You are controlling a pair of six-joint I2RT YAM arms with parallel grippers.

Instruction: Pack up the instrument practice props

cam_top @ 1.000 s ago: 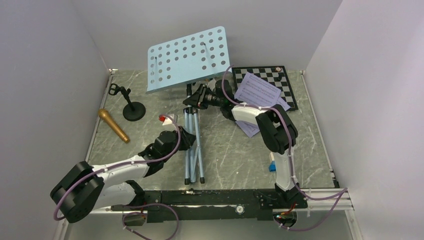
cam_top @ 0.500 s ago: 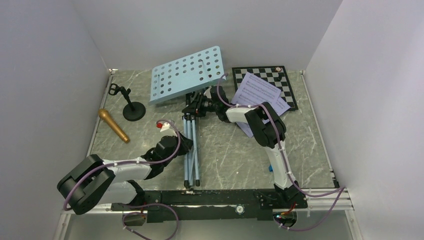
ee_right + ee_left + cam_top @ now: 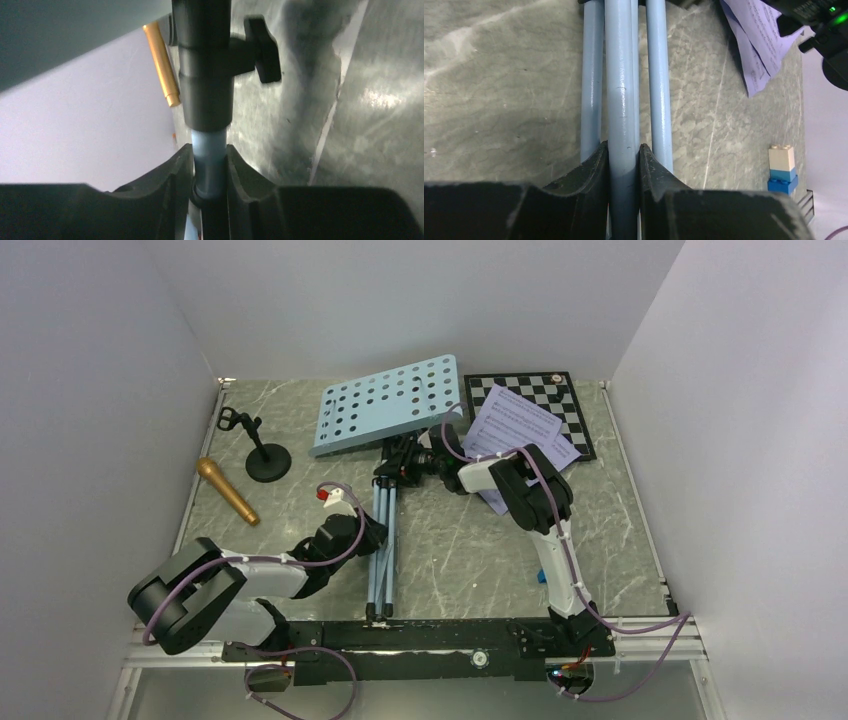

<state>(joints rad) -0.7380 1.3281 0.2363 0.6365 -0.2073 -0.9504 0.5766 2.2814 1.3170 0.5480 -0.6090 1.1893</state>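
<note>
Music stand clamped by left gripper and right gripper; sheet-music pages unreadable.

Sheet-music pages and brick car partly behind right arm

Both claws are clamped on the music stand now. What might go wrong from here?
1. The left claw pinches just one smooth leg; the music stand may slip or twist.
2. The right claw sits below the black collar and might slide.
3. The stand's tilted desk could sweep the sheet-music pages nearby.
</note>
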